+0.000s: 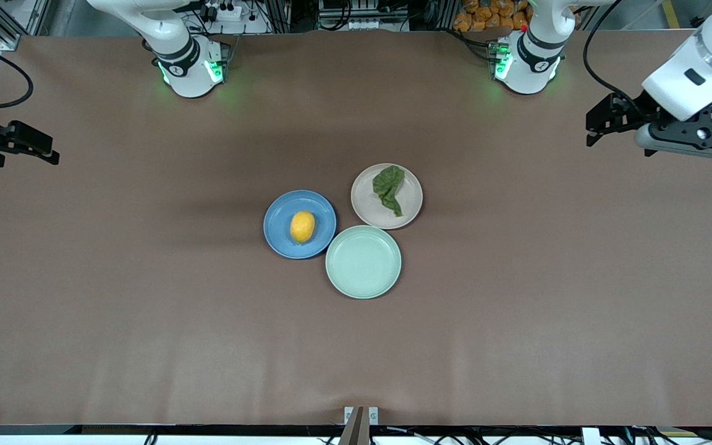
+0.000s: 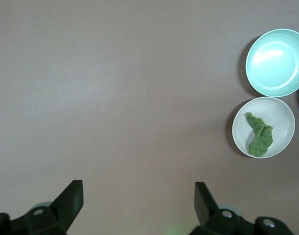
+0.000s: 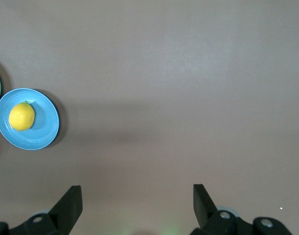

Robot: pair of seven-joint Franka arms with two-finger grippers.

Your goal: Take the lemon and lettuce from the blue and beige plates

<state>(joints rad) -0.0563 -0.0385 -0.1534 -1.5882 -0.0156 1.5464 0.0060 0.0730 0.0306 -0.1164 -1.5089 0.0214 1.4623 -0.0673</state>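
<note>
No writing can be read anywhere. Mid-bench, well clear of every edge, the lemon (image 1: 302, 227) lies on the blue plate (image 1: 279, 213) and the lettuce (image 1: 389, 188) on the beige plate (image 1: 369, 204), with a mint-green plate (image 1: 363, 272) touching both. The left gripper (image 1: 603, 127) and the right gripper (image 1: 28, 148) hang over the bench ends, fingers spread open and empty, with wide bare bench between them and the plates.

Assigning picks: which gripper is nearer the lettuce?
Left. The left gripper hangs open over the table's left-arm end, on the lettuce's side; the right gripper, open, is past the lemon.
</note>
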